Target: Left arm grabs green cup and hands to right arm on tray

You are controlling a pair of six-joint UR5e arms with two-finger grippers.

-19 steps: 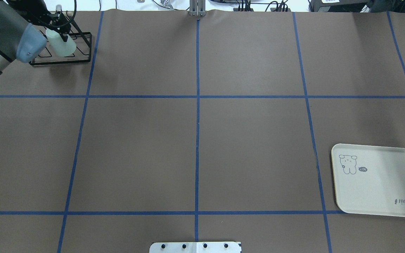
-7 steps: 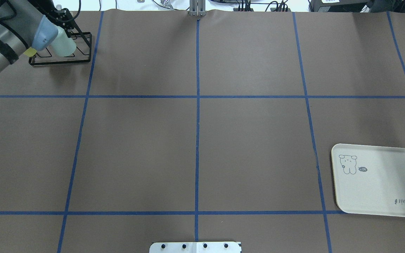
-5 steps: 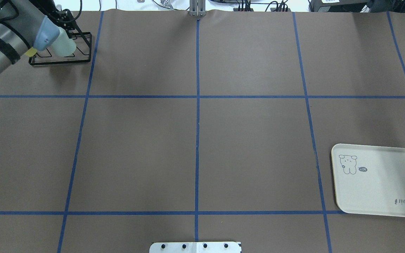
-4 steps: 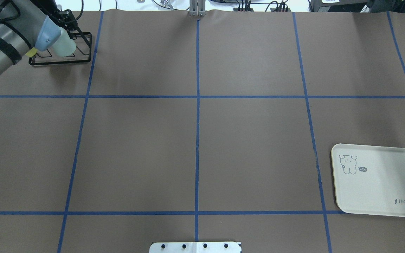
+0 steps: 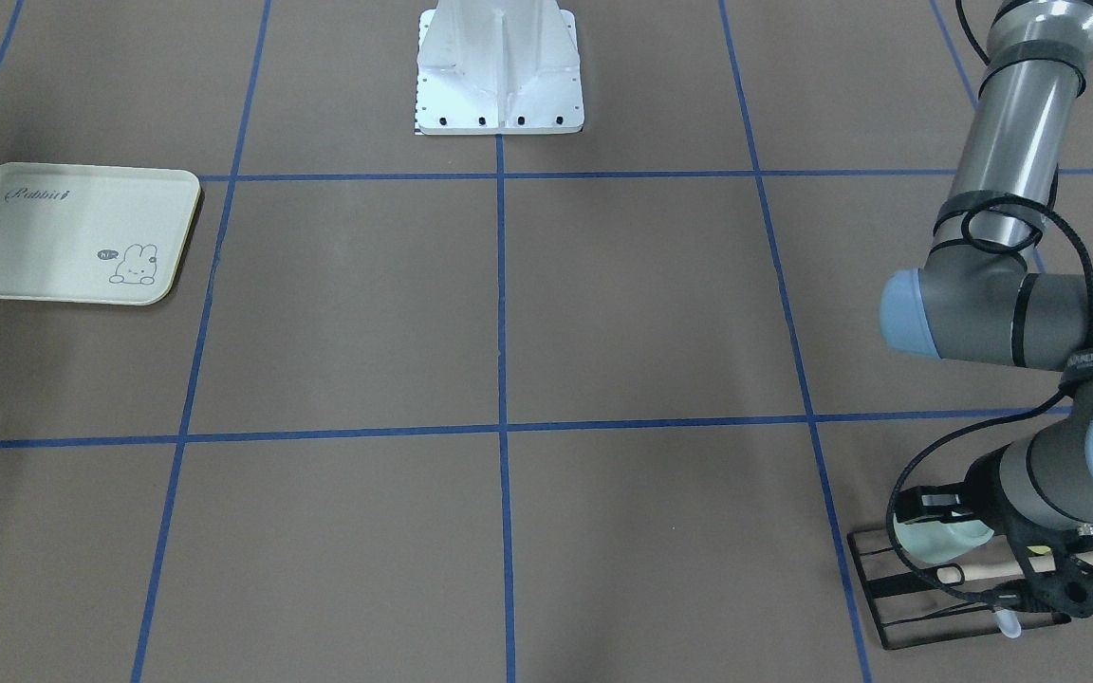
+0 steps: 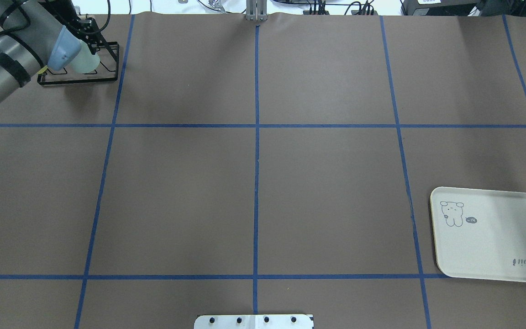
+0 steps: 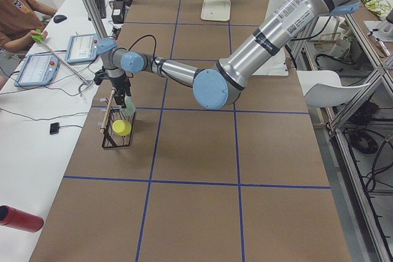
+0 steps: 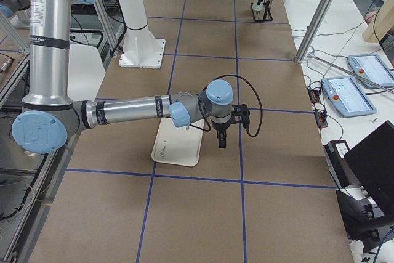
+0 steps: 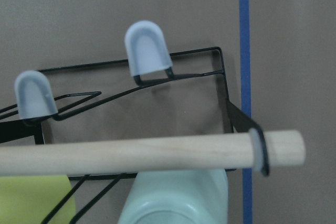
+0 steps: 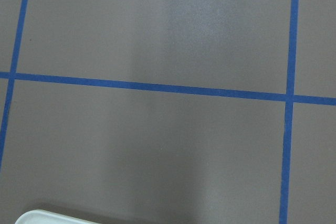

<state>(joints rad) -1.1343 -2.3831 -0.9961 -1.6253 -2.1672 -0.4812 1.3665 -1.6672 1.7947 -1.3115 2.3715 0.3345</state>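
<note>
Okay, left gripper (image 5: 931, 520) is down on the green cup (image 5: 940, 543) in the wire rack (image 5: 888, 607), grip state unclear. I'd slide the cup out under the wooden dowel (image 9: 131, 153), clear of the yellow-green cup (image 9: 31, 200). Right gripper (image 8: 221, 143) hangs by the tray (image 6: 509, 237), state unclear too.

Legend: the worktop (image 6: 327, 196) was brown, crossed by a blue tape grid (image 6: 256, 183). The tray (image 6: 500, 237) was cream with a grey rabbit drawing and cursive lettering. The green cup (image 9: 178, 200) was pale mint; the yellow-green cup (image 9: 31, 200) was beside it. The wire rack (image 6: 78, 81) was black, the dowel (image 9: 131, 153) pale wood, and the left arm (image 5: 1016, 142) silver-grey with pale blue caps.
</note>
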